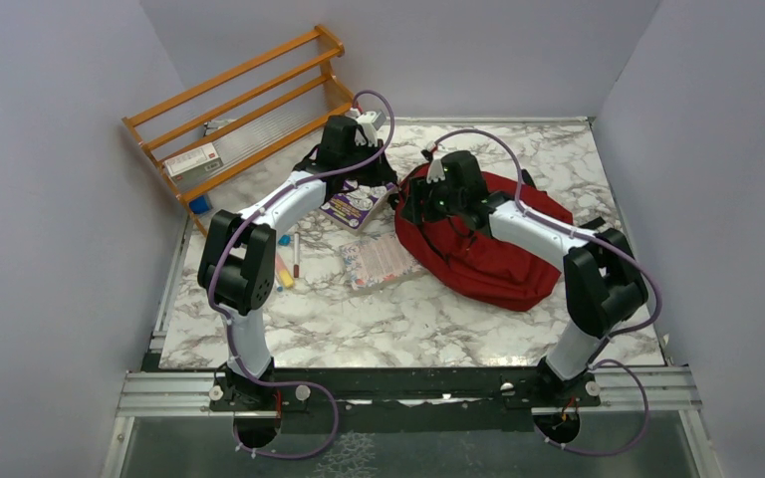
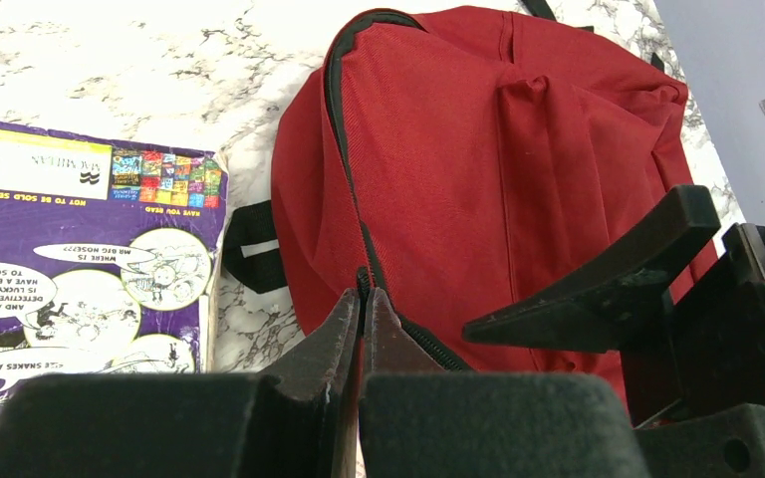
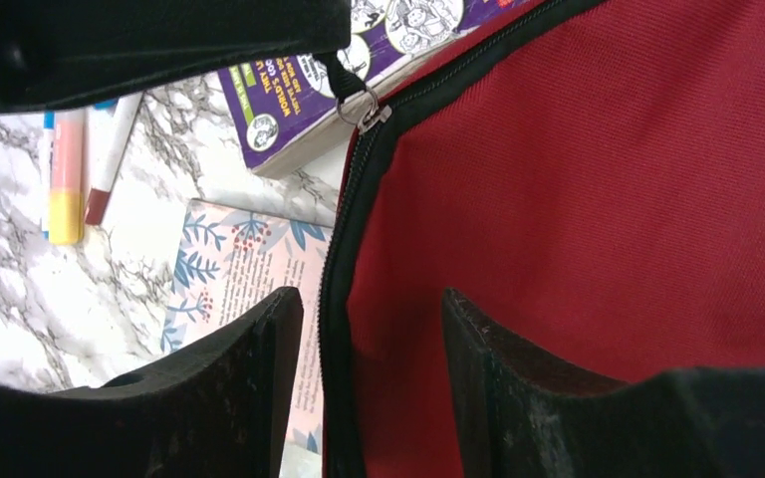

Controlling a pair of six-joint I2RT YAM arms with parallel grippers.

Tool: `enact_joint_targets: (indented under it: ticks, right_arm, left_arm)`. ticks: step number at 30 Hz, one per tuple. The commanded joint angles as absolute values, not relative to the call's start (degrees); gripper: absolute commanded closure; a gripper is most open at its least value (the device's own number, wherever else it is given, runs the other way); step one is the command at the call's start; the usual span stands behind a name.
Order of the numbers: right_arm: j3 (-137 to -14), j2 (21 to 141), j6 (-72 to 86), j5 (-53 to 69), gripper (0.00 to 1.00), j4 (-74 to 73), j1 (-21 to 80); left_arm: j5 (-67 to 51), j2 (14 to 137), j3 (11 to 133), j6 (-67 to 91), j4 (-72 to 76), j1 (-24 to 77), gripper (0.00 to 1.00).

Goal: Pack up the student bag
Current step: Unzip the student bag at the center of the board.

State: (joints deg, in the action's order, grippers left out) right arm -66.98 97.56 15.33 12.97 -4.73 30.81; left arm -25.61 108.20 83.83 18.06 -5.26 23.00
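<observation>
Showing the student bag (image 1: 498,264) right of centre on the table (image 1: 359,329), zipped, contents hidden. Clamping the left gripper (image 2: 362,294) on the zipper pull (image 3: 359,108), seen from both wrists. Holding the right gripper (image 3: 369,309) apart astride the zipper (image 3: 331,299). Hemming its left edge with a purple book (image 2: 60,259); leaving bare table nearer.

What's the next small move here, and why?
Probably close the right gripper on the edge of the red backpack: its open jaws straddle the black zipper trim, while the left gripper is shut on the zipper pull and the zipper looks closed. Bracing the fabric should let the pull slide.
</observation>
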Motion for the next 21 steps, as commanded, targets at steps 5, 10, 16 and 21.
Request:
enact_joint_targets:
  ticks: [5, 10, 16, 21]
  right_arm:
    - [-70.0, 100.3, 11.6, 13.9, 0.64, -0.5, 32.5]
    - [-68.8, 98.9, 8.5, 17.7, 0.88, -1.1, 33.3]
    - [-64.3, 93.8, 3.5, 27.2, 0.99, -3.8, 33.3]
    - [-59.0, 88.1, 1.8, 29.7, 0.99, -7.3, 33.3]
  left_arm:
    - [-26.3, 106.0, 84.9, 17.9, -3.7, 22.7, 1.00]
    - [-26.2, 106.5, 85.6, 17.8, -4.5, 22.7, 1.00]
    - [-25.2, 106.9, 85.6, 17.8, -5.0, 22.7, 1.00]
    - [-25.0, 107.3, 86.0, 17.8, -5.6, 22.7, 1.00]
